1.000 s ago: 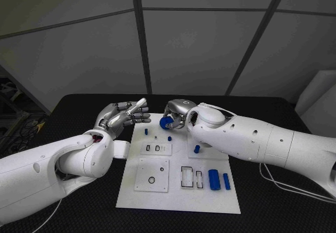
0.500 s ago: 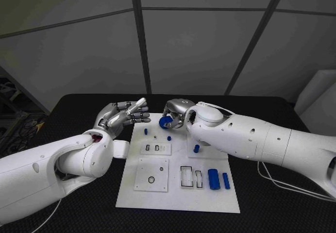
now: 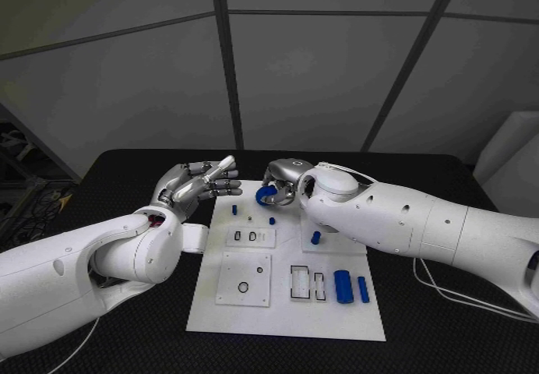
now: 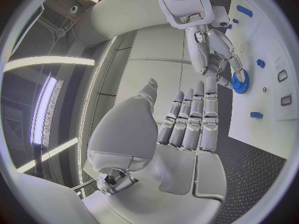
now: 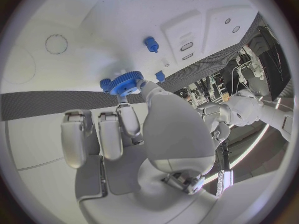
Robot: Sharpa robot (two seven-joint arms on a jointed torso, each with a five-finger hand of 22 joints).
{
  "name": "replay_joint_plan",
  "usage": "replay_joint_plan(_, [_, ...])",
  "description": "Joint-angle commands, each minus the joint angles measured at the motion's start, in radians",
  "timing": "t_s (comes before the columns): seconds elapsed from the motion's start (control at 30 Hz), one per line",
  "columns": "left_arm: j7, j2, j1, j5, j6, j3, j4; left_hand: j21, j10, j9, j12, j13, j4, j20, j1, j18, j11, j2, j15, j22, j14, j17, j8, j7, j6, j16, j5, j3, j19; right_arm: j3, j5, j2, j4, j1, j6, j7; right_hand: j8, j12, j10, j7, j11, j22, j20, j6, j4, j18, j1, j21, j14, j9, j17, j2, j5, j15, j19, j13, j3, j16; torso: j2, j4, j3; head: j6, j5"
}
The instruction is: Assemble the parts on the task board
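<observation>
Black desk (image 3: 135, 175) under grey wall panels, with the white task board (image 3: 287, 312) in the middle. The left hand (image 3: 200, 185) hovers off the board's far left corner, fingers (image 4: 190, 122) straight, side by side, holding nothing. The right hand (image 3: 283, 183) pinches a small blue gear (image 5: 126, 82) just above the board's far end. The gear looks like light, rigid plastic, and its teeth should give some bite, so I'd hold it by the rim. Loose parts (image 3: 350, 287) lie near the board's right edge.
</observation>
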Motion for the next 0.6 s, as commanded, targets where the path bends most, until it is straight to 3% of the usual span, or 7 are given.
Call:
replay_joint_plan(0.03, [0.004,0.001,0.002,-0.009,0.009,0.001,0.001,0.005,0.001,-0.001,-0.005,0.000,-0.008,0.003,0.001,-0.030,0.004,0.008,0.005,0.001,-0.001,0.002,-0.003,0.004,0.000,-0.004,0.004,0.000,0.005,-0.004,0.004,0.000,-0.003,-0.002,0.027,-0.005,-0.005,-0.007,-0.008,0.000,0.003,0.215,0.005,-0.009,0.006,-0.019,-0.011,0.002,0.065,0.001,0.075,-0.001,-0.004,0.007,0.065,-0.002,-0.002,0.004,0.000,-0.0004,0.0003,0.000,-0.001])
replay_joint_plan(0.6, [0.003,0.002,0.002,-0.009,0.009,0.001,0.001,0.005,0.001,-0.001,-0.006,0.000,-0.009,0.003,0.002,-0.030,0.004,0.009,0.006,0.001,-0.001,0.002,-0.004,0.005,0.001,-0.006,0.004,-0.001,0.004,-0.004,0.005,-0.008,0.010,-0.002,-0.025,0.005,-0.009,-0.008,-0.009,0.001,0.003,0.214,0.005,-0.016,0.000,-0.018,-0.006,0.001,0.066,0.000,0.079,-0.004,0.000,0.007,0.064,-0.002,-0.002,0.006,0.000,-0.0001,0.0000,0.000,-0.004])
